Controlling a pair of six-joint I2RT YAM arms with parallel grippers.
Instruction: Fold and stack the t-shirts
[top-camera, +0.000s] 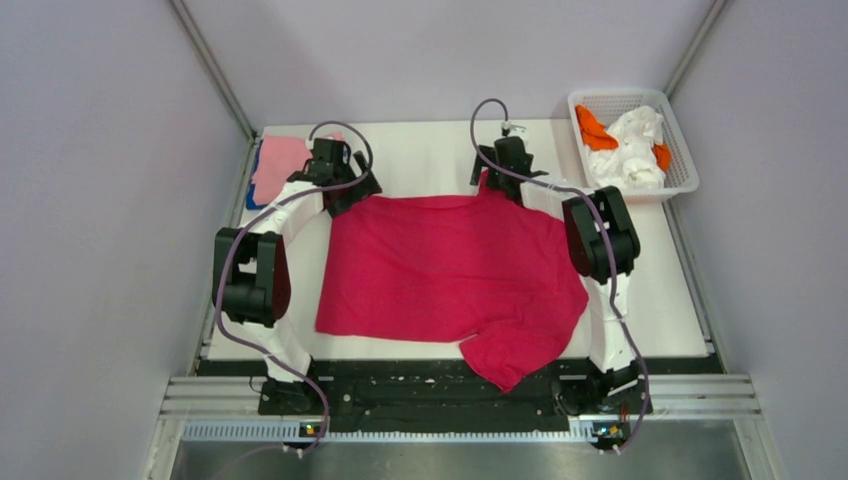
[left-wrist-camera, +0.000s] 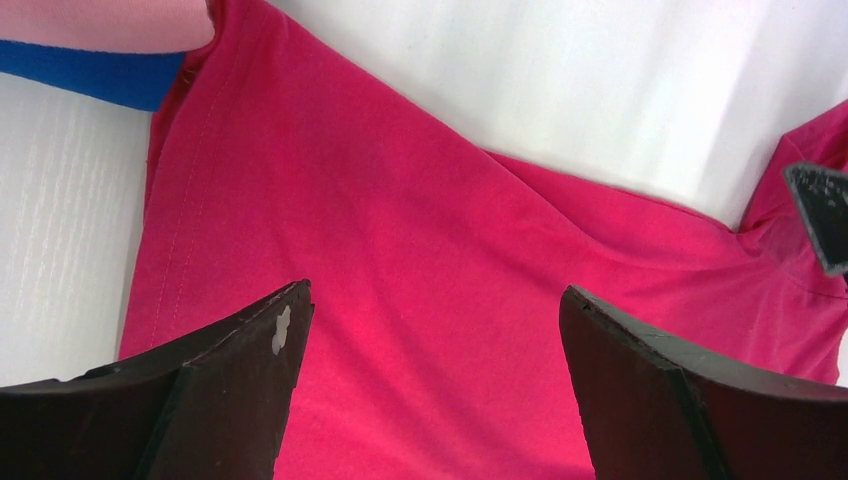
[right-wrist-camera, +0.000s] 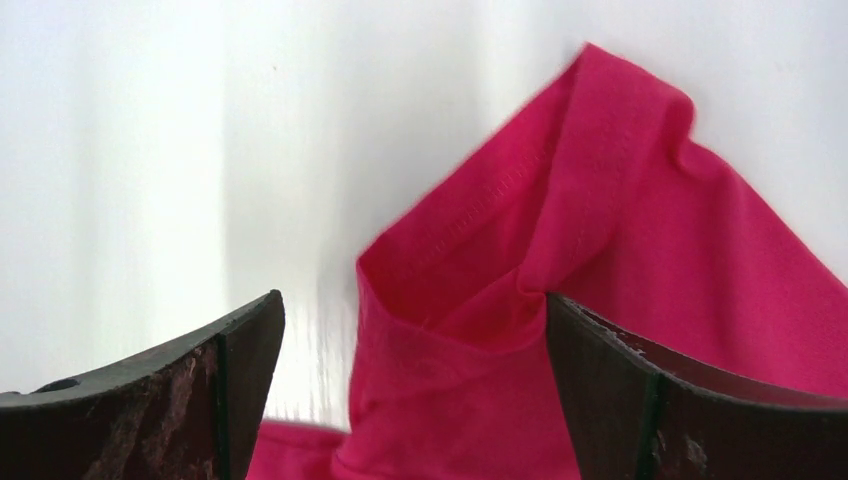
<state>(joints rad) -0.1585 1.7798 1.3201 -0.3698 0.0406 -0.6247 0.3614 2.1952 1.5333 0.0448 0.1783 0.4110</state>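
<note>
A large crimson-red t-shirt (top-camera: 450, 265) lies spread flat across the middle of the table, one sleeve (top-camera: 510, 358) hanging over the near edge. At the far left a folded light pink t-shirt (top-camera: 278, 160) rests on a deep blue one (top-camera: 251, 192). My left gripper (top-camera: 350, 192) hovers open over the red shirt's far left corner (left-wrist-camera: 420, 260), nothing between its fingers. My right gripper (top-camera: 505, 172) stands open over the far right corner, where a rumpled, doubled-over hem (right-wrist-camera: 520, 290) sits between the fingers without being pinched.
A white mesh basket (top-camera: 684, 150) at the far right corner holds white and orange cloths. White tabletop (top-camera: 430, 150) shows beyond the red shirt. Grey walls close in on both sides.
</note>
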